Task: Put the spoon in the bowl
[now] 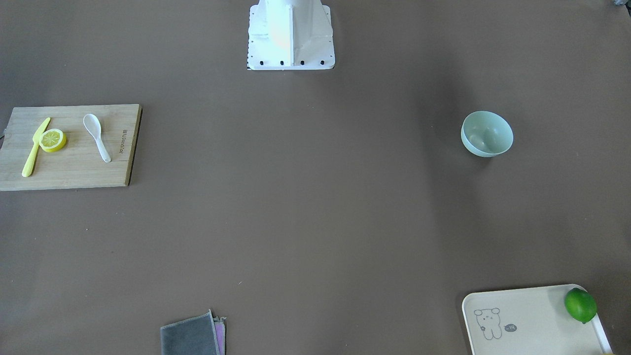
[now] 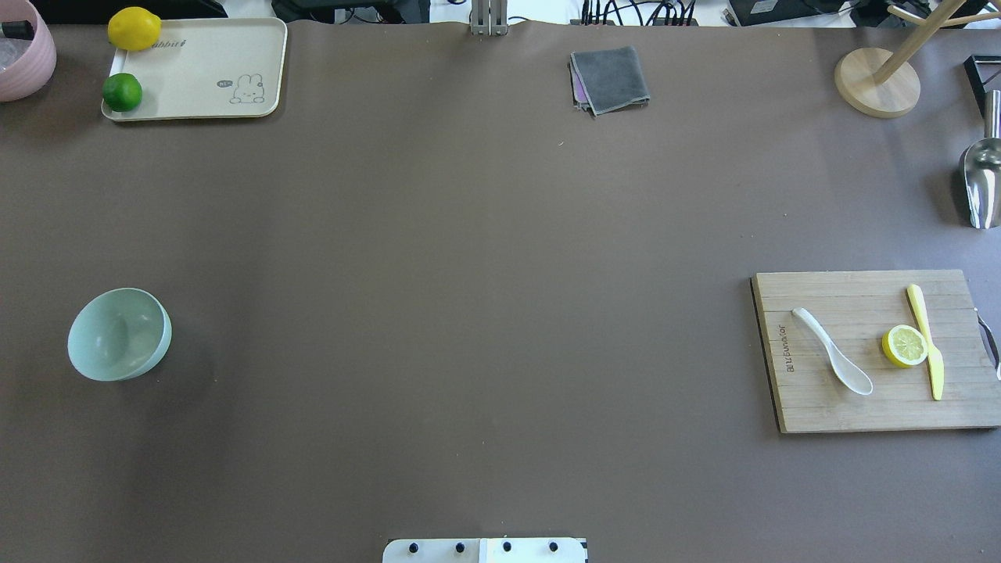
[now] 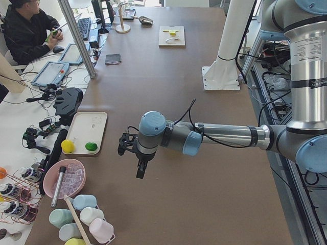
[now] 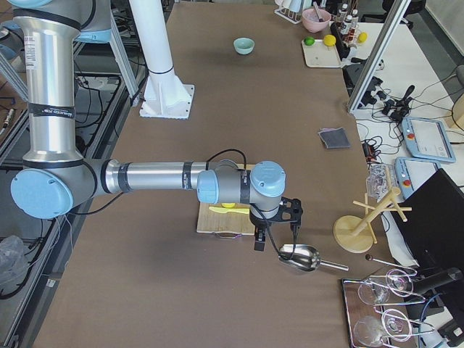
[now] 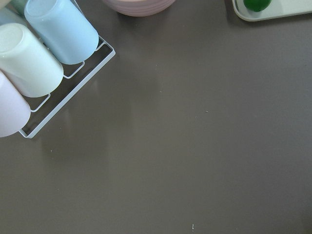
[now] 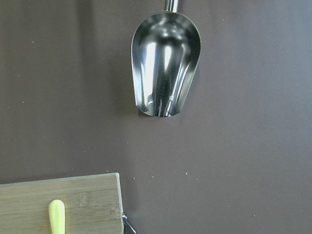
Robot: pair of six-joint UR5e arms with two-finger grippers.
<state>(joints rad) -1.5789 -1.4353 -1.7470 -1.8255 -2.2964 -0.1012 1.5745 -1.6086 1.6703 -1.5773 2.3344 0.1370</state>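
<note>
The white spoon [image 1: 97, 136] lies on a wooden cutting board [image 1: 69, 167], scoop toward the robot; it also shows in the overhead view [image 2: 833, 361]. The mint-green bowl [image 1: 487, 134] stands upright and empty on the table's far side from the board [image 2: 119, 335]. The left gripper [image 3: 140, 169] hangs over bare table beyond the bowl's end, shown only in the exterior left view, so I cannot tell its state. The right gripper [image 4: 275, 241] hangs past the board's outer edge, above a metal scoop; I cannot tell its state either.
A yellow-green knife [image 2: 927, 340] and a lemon slice [image 2: 905, 346] lie on the board beside the spoon. A metal scoop [image 6: 165, 63], a wooden stand [image 2: 876, 82], a grey cloth [image 2: 610, 78], a tray [image 2: 195, 70] with lime and lemon, and racked cups [image 5: 44, 53] edge the table.
</note>
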